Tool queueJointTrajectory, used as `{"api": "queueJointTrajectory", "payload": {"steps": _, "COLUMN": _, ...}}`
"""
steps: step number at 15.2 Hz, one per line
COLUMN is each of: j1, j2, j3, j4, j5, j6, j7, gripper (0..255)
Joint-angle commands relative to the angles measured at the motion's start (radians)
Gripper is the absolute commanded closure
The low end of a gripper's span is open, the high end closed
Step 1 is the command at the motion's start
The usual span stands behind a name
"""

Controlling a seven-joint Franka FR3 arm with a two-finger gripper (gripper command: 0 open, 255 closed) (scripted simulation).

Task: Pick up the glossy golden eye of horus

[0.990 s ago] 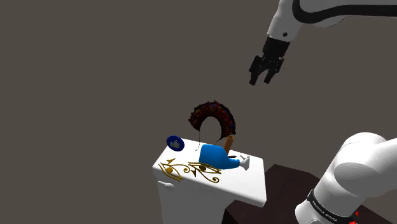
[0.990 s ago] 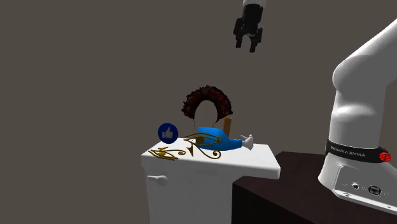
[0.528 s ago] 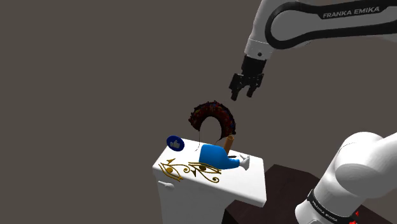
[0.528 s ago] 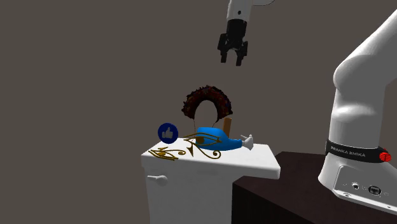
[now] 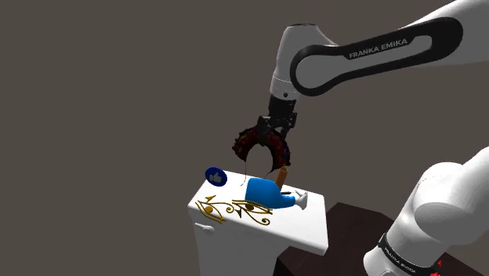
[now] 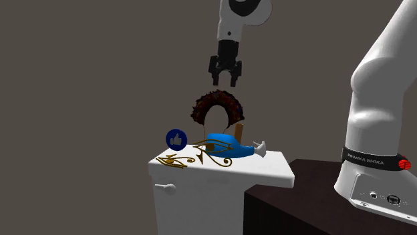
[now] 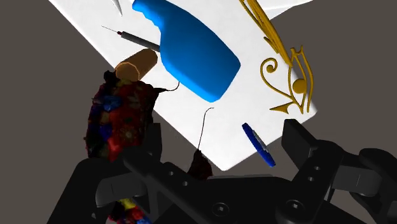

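Approach is the step in hand: the gripper (image 6: 225, 79) hangs in the air above the dark red wreath (image 6: 202, 105), its fingers parted with nothing between them, so we have no grasp yet. Our target, the golden eye of Horus (image 7: 297, 85), lies flat on the white pedestal (image 6: 267, 175), at the corner towards the shoulder view's lower left. It sits just beside the blue spray bottle (image 5: 262, 192), which lies on its side. A blue thumbs-up disc (image 6: 176, 139) stands at the edge near it, and a brown cylinder (image 7: 137, 63) rests by the bottle's far side.

We judge that the next move calls for carrying the hand past the wreath and over the bottle, then down onto the emblem. The piece looks thin and open-worked, lying flush, so we expect the fingers must straddle a narrow bar of it and close low against the surface. The bottle crowds one side, and a careless descent could nudge it or the disc.
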Motion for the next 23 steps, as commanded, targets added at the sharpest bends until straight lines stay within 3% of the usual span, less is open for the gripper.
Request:
{"api": "queueJointTrajectory", "payload": {"steps": 1, "j1": 0.004, "j2": 0.063, "j3": 0.031, "j4": 0.014, "j5": -0.009, "j6": 0.042, "j7": 0.034, "gripper": 0}}
{"api": "queueJointTrajectory", "payload": {"steps": 7, "j1": 0.012, "j2": 0.267, "j3": 0.114, "j4": 0.072, "j5": -0.073, "j6": 0.161, "j7": 0.153, "gripper": 0}}
{"api": "queueJointTrajectory", "payload": {"steps": 13, "j1": 0.04, "j2": 0.498, "j3": 0.164, "j4": 0.174, "j5": -0.197, "j6": 0.243, "j7": 0.298, "gripper": 0}}
{"api": "queueJointTrajectory", "payload": {"steps": 23, "j1": 0.179, "j2": 0.892, "j3": 0.129, "j4": 0.441, "j5": -0.401, "j6": 0.281, "j7": 0.499, "gripper": 0}}
